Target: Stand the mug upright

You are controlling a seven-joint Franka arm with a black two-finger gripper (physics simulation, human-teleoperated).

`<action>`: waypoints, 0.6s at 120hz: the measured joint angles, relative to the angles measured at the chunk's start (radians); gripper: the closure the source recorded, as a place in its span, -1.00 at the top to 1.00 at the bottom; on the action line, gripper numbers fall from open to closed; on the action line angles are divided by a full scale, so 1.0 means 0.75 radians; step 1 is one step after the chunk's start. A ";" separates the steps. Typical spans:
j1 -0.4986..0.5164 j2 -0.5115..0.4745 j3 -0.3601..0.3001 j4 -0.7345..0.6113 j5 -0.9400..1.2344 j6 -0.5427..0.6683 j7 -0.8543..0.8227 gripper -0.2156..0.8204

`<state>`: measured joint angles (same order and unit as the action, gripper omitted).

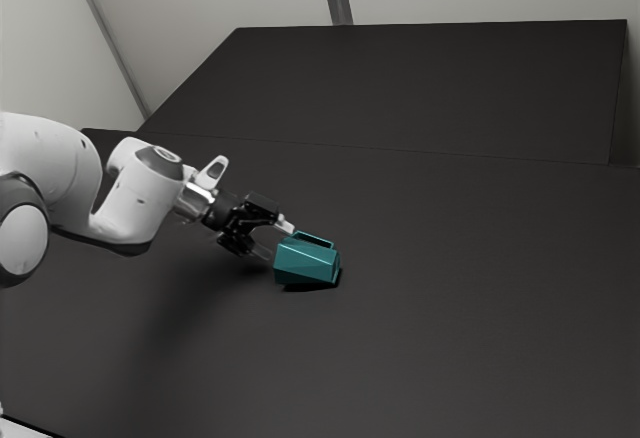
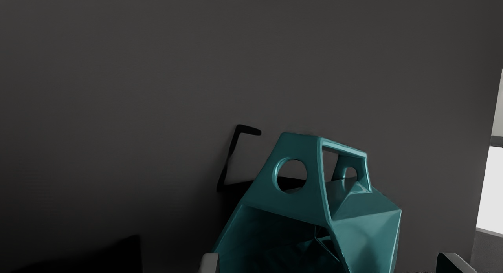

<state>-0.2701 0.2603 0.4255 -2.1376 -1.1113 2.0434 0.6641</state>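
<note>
Mug (image 1: pixel 307 263) lies on its side, mouth (image 2: pixel 283 229) toward the released gripper (image 1: pixel 276 240) at its exterior-view left. Grasping seems in hand; next, clamp and tip it upright.

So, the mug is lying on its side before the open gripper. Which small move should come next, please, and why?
I would probably shift the gripper slightly toward the fingertip that overlaps the edge of the mug in the wrist view. The other open finger stands clear, so the mug looks off-centre.
</note>
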 joint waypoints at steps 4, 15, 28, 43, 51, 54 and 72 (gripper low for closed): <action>-0.008 0.003 0.001 0.003 -0.007 -0.003 0.015 0.58; -0.019 0.007 -0.001 0.009 -0.024 -0.010 0.052 0.58; -0.037 0.017 -0.002 0.023 -0.047 -0.015 0.089 0.51; -0.054 0.022 -0.003 0.030 -0.074 -0.016 0.123 0.25; -0.064 0.024 -0.004 0.032 -0.086 -0.016 0.138 0.07; -0.067 0.024 -0.005 0.033 -0.090 -0.015 0.143 0.00; -0.077 0.025 -0.005 0.033 -0.111 -0.012 0.168 -0.46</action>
<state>-0.3276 0.2788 0.4218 -2.1127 -1.1942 2.0345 0.7902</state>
